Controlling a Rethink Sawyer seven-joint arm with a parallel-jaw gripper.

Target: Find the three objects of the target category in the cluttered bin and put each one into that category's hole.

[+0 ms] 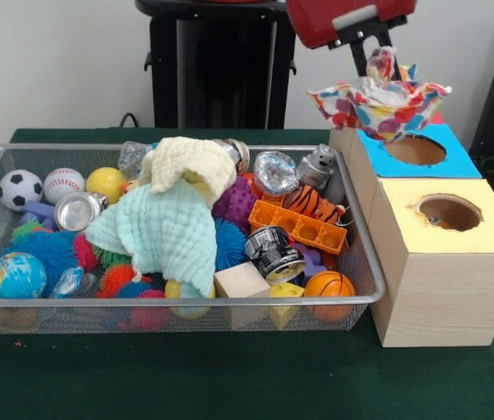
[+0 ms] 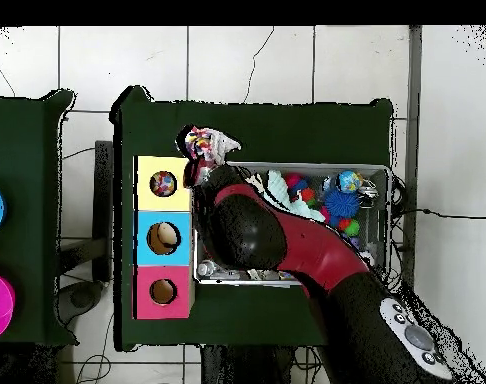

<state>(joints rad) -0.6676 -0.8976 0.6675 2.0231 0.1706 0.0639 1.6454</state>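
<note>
Jaws [image 1: 381,54] grip a printed fabric bundle [image 1: 379,98] beside the yellow-faced box

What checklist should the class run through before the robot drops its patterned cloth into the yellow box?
1. Grip: the hand pinches the white fabric bundle with red, blue and yellow patches: ok.
2. Bundle lifted out of the silver wire-mesh bin: ok.
3. Bundle over the round hole in the yellow box face: not ok in the front view; it hangs beside the yellow-faced box.
4. Yellow hole unblocked: ok, though something colourful lies inside.
5. Other bundles in bin: a cream cloth and a pale green one.
</note>
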